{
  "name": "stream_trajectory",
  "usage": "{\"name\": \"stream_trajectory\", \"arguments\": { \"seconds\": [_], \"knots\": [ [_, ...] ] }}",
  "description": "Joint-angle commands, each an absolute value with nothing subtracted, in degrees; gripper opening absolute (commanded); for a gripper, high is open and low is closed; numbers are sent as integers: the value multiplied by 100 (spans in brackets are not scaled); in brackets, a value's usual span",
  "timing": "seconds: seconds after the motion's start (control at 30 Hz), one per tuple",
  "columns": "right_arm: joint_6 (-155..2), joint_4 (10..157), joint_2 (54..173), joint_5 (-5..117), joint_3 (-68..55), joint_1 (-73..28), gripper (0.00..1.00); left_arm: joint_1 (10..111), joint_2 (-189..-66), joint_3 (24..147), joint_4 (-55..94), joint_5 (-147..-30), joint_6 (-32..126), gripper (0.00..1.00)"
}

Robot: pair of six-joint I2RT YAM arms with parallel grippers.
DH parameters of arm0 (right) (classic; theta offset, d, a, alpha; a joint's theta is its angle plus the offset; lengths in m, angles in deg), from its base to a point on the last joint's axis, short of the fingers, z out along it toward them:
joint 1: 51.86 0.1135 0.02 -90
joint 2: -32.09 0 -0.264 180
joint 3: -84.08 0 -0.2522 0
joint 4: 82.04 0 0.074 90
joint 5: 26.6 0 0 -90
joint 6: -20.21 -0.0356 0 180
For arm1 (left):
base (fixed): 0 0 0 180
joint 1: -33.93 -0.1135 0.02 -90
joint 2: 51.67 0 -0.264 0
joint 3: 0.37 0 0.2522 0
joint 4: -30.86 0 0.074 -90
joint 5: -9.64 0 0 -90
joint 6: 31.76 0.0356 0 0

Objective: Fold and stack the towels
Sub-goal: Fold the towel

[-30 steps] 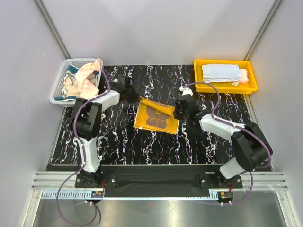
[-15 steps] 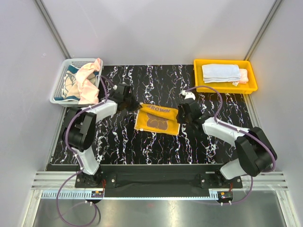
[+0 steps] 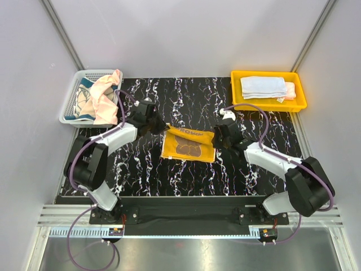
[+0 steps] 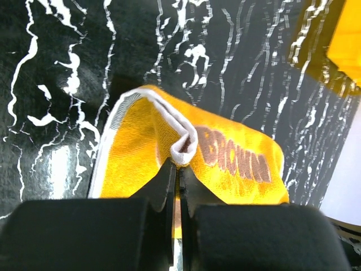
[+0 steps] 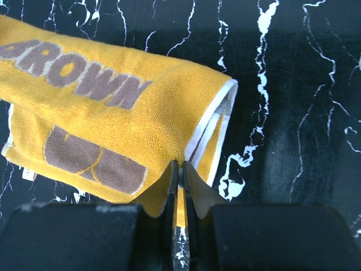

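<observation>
The yellow-orange towel with "BROWN" lettering (image 3: pixel 189 144) lies mid-table, partly folded over. My left gripper (image 3: pixel 162 127) is shut on its far left corner, pinching the white-edged hem (image 4: pixel 183 151). My right gripper (image 3: pixel 217 137) is shut on its right edge (image 5: pixel 186 158). Both hold the towel's far edge just above the table. A pink towel (image 3: pixel 103 97) hangs over the white mesh basket (image 3: pixel 72 104), with a cream-teal one (image 3: pixel 83 99) inside. Folded pale blue (image 3: pixel 263 86) and pink (image 3: pixel 290 90) towels lie in the yellow tray (image 3: pixel 268 103).
The black marbled table (image 3: pixel 186 175) spans the workspace. The basket stands at the back left, the tray at the back right. Grey walls close in on both sides.
Both grippers have moved toward the near side and a little right, drawing the towel's held far edge over its lower half. The "BROWN" lettering now shows on top.
</observation>
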State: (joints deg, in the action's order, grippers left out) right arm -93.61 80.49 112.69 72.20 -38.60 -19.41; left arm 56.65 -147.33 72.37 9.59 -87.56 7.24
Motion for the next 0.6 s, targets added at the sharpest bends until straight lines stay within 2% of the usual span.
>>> {"name": "stream_trajectory", "arguments": {
  "seconds": [0.0,0.57],
  "knots": [
    [-9423,7884,10987,7491,-3707,-1881,11,5713,-14361,7246,1033,-8528,771,0],
    [-9748,7883,10531,7097,-4269,-1881,11,6038,-13903,6112,1516,-8326,156,0]
  ]
}}
